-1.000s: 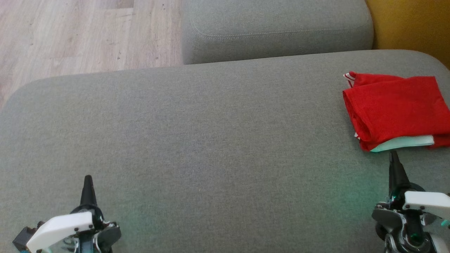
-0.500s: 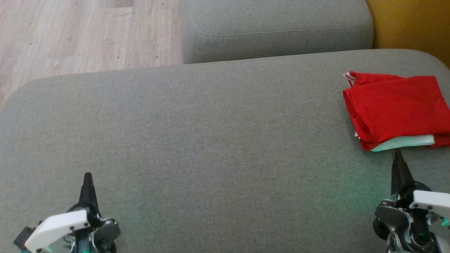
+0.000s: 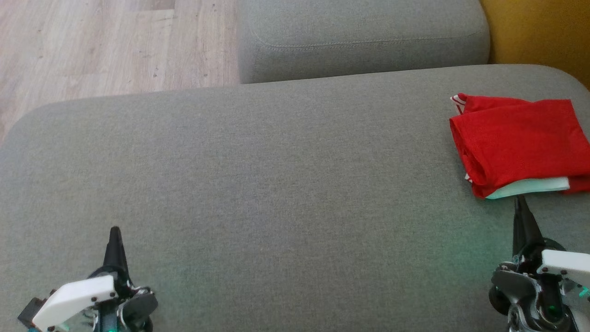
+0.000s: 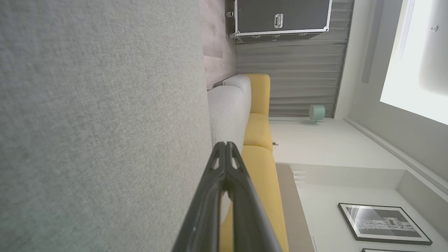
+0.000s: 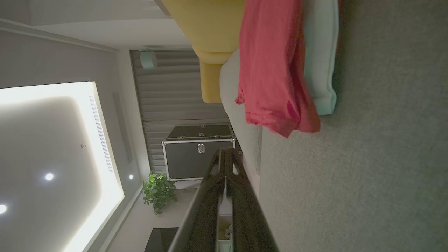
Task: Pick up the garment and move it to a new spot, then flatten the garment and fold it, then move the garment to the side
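Observation:
A folded red garment (image 3: 518, 140) with a pale mint layer showing at its near edge lies at the far right of the grey sofa seat (image 3: 276, 184). In the right wrist view the red garment (image 5: 273, 70) lies ahead of the fingers with the mint layer beside it. My right gripper (image 3: 520, 200) is shut and empty, its tip just short of the garment's near edge. My left gripper (image 3: 114, 230) is shut and empty over the seat at the lower left, far from the garment. Both wrist views show the fingers pressed together, left (image 4: 225, 145) and right (image 5: 225, 151).
A second grey cushion (image 3: 359, 37) stands behind the seat. Wooden floor (image 3: 92, 46) lies at the upper left and a yellow cushion (image 3: 539, 32) at the upper right. A dark flight case (image 5: 199, 150) and a plant (image 5: 157, 190) stand in the room beyond.
My right gripper has stayed just short of the garment's edge. The left gripper stayed still. The garment has not moved.

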